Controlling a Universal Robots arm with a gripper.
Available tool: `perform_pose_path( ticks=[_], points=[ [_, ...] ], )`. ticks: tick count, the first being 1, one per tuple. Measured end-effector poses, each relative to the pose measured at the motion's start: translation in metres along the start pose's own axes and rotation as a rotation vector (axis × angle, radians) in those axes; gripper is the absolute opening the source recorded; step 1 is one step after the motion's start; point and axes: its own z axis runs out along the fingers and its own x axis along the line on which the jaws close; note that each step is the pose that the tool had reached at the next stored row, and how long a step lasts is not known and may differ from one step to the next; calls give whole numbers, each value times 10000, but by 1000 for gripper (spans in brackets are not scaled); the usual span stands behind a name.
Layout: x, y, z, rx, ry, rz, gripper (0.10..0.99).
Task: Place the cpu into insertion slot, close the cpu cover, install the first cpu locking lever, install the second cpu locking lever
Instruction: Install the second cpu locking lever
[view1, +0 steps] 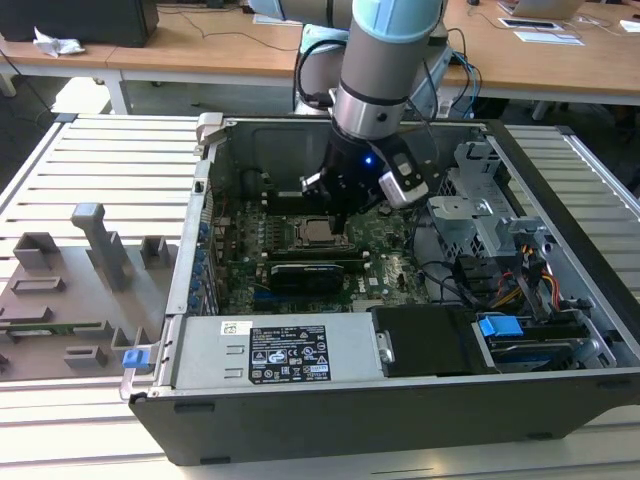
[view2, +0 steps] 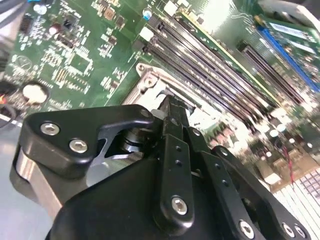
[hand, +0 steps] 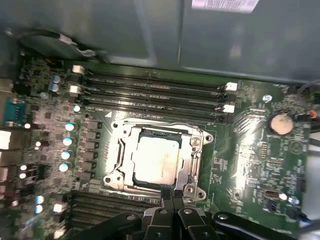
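The cpu (hand: 154, 161), a pale silvery square, lies in its socket on the green motherboard (hand: 250, 165); the exterior view shows the cpu (view1: 318, 232) mid-board. The cpu cover (hand: 194, 150), a silvery frame with a square window, lies flat around the chip. My gripper (hand: 172, 195) hangs just above one edge of the socket, its black fingers pressed together with nothing seen between them. In the second wrist view the gripper (view2: 172, 107) tips point at the socket's frame (view2: 147, 82). How the locking levers stand I cannot tell.
Memory slots (hand: 150, 92) run along both sides of the socket, with a coin battery (hand: 281, 123) nearby. In the open case a long black card (view1: 310, 272), a power supply (view1: 270, 350) and a drive cage (view1: 480, 215) surround the arm. A grey fixture tray (view1: 70, 290) sits outside.
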Motion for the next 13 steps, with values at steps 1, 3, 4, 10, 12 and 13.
perform_pose_path(
  ticks=[1, 3, 4, 10, 12, 13],
  points=[
    [7, 7, -101, 0, -1, 0, 106],
    [15, 15, -219, 0, -1, 1, 106],
    [17, 17, -253, -1, -2, 0, 106],
    [22, 22, -326, -1, -1, 0, 106],
    [23, 22, -327, 0, -1, 1, 106],
    [23, 22, -328, -1, -1, 0, 106]
  ],
)
